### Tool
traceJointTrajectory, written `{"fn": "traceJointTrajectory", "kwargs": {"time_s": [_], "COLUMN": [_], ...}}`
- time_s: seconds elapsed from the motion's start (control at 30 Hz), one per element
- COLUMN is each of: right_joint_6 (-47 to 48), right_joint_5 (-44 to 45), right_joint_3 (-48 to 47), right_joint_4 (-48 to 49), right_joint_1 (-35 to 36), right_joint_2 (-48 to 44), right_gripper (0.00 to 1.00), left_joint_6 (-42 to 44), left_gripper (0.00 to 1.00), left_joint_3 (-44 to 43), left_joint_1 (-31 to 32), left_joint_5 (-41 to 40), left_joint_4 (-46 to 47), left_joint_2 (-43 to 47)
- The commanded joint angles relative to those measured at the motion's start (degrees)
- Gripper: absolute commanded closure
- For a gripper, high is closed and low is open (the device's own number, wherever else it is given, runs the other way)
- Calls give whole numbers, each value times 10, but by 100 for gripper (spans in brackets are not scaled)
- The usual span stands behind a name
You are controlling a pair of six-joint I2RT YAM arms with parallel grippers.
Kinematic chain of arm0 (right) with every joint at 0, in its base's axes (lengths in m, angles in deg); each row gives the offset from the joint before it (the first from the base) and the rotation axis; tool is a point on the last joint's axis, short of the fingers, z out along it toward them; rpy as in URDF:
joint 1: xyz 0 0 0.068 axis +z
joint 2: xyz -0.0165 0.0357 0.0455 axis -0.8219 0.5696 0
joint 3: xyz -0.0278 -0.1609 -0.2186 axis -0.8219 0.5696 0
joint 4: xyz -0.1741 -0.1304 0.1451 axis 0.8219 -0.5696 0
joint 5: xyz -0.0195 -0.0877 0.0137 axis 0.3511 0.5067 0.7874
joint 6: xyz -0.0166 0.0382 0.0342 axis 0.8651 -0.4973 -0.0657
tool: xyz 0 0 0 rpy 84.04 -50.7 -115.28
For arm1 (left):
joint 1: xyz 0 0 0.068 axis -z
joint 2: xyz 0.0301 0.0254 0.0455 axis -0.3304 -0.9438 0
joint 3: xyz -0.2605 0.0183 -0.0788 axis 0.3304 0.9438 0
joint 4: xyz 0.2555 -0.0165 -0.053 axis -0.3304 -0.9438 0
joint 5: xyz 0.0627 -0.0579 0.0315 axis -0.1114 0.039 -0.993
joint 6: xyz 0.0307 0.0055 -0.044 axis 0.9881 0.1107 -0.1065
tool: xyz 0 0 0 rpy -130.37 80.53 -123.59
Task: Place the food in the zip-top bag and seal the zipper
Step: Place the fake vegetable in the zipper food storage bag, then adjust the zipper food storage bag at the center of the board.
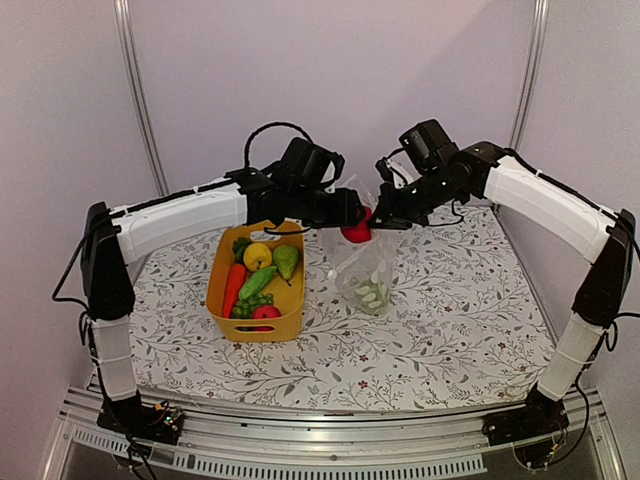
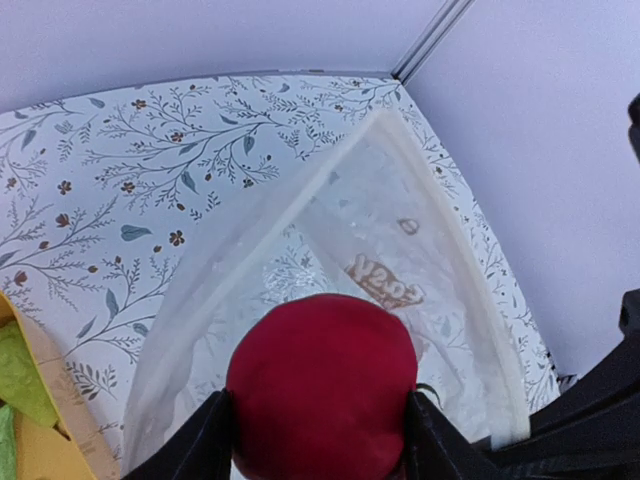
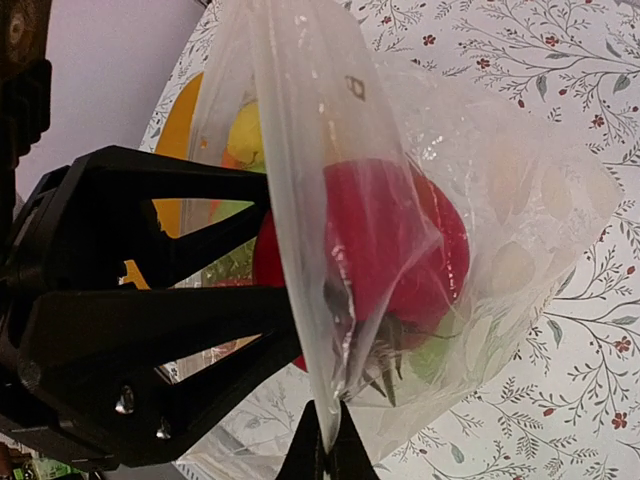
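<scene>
**While the right arm holds the bag up, the left arm brings a red toy to its mouth**

Left of the middle of the flowered table, a hard yellow tub holds a carrot and green pieces, not yet bagged. Just right of it hangs the bag, thin, floppy and clear. The right gripper pinches its top edge tight. The left gripper clasps a smooth, round red piece at the open mouth. The next move is likely to let go inside. The ridged zipper is unsealed.

Mouth of bag: filled by left gripper and red piece. Left: tub, just beside bag. Right, near: table free. Far: wall close behind.
</scene>
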Motion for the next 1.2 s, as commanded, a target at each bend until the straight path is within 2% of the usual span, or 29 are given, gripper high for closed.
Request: {"fn": "traceJointTrajectory", "kwargs": {"time_s": [0.0,0.07,0.2,0.27,0.33,0.43,0.7,0.87,1.07,1.17], "right_joint_6": [-28,-35,-31,-34,-38,-38,-36,-37,-33,-32], "right_joint_5": [-28,-32,-30,-33,-32,-30,-38,-43,-46,-45], "right_joint_3": [20,28,35,43,45,49,64,66,69,73], "right_joint_4": [25,29,29,36,39,40,53,57,59,59], "right_joint_1": [-26,-34,-38,-38,-38,-38,-38,-37,-37,-36], "right_joint_2": [-19,-28,-34,-39,-41,-43,-41,-38,-36,-36], "right_gripper": [100,100,100,100,100,100,100,100,100,100], "left_joint_6": [13,25,69,85,78,39,-21,-16,-18,-24], "left_gripper": [34,24,14,11,11,18,42,45,47,57], "left_joint_3": [-38,-28,25,58,77,81,110,82,74,61], "left_joint_1": [12,13,20,24,25,23,21,21,21,20], "left_joint_5": [9,5,17,9,-30,-74,-40,8,11,5], "left_joint_4": [-2,7,54,75,50,-26,-58,-56,-37,-44], "left_joint_2": [14,39,106,138,158,164,148,103,81,64]}}
